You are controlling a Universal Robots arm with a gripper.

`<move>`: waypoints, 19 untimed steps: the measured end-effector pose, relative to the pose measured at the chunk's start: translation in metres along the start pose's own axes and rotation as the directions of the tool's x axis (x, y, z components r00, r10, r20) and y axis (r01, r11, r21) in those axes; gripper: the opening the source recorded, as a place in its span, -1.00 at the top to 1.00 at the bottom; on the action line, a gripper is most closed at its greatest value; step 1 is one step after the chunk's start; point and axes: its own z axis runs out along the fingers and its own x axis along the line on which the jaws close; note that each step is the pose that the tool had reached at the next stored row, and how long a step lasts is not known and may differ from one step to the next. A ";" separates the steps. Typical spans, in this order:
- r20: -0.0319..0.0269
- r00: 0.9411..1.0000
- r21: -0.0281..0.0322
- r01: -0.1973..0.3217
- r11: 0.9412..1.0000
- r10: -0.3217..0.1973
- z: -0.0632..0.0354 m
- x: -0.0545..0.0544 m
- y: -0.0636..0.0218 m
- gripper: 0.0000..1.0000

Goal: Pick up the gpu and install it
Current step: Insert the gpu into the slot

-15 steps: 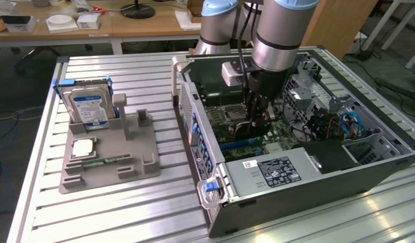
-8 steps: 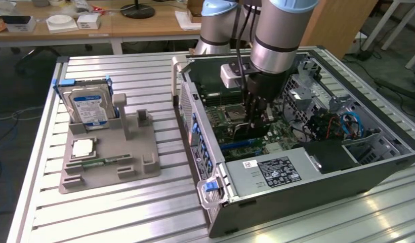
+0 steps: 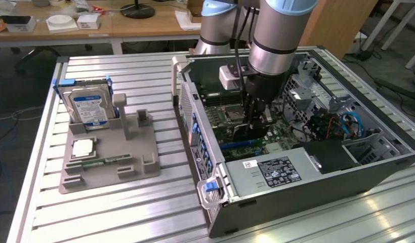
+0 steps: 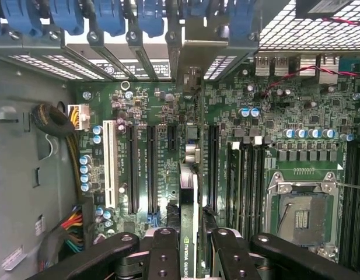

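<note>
Gripper (image 4: 191,238): closed on the gpu (image 4: 189,198), with one finger (image 4: 161,248) against each face of the card.
Gpu: held edge-on, projecting ahead of the fingertips, over the motherboard (image 4: 144,116) slots. Whether it is seated cannot be told.
Wrist view: card label between the fingers. The metal end bracket (image 4: 191,76) is at the rear slot row, beyond the gripper. The processor socket (image 4: 301,216) is off to one side.
Exterior view: gripper (image 3: 256,119) lowered inside the open case (image 3: 316,197), with the card largely hidden beneath it.
Far: grey tray (image 3: 113,152) carrying a hard drive (image 3: 89,104) on the counter (image 3: 126,217), well apart from the gripper.
</note>
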 end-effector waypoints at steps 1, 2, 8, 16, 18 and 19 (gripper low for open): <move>0.000 1.000 0.000 0.000 1.000 0.000 0.0004 0.000 0.0003 0.49; 0.000 1.000 0.000 0.000 1.000 0.000 0.0008 0.000 0.0006 0.49; 0.000 1.000 0.000 0.000 1.000 0.000 0.0029 0.000 0.0025 0.49; 0.000 1.000 -0.001 0.000 1.000 0.000 0.0060 0.000 0.0033 0.49; 0.000 1.000 -0.001 0.000 1.000 0.000 0.0068 0.000 0.0035 0.49; 0.000 1.000 -0.001 0.000 1.000 0.000 0.0072 0.000 0.0036 0.49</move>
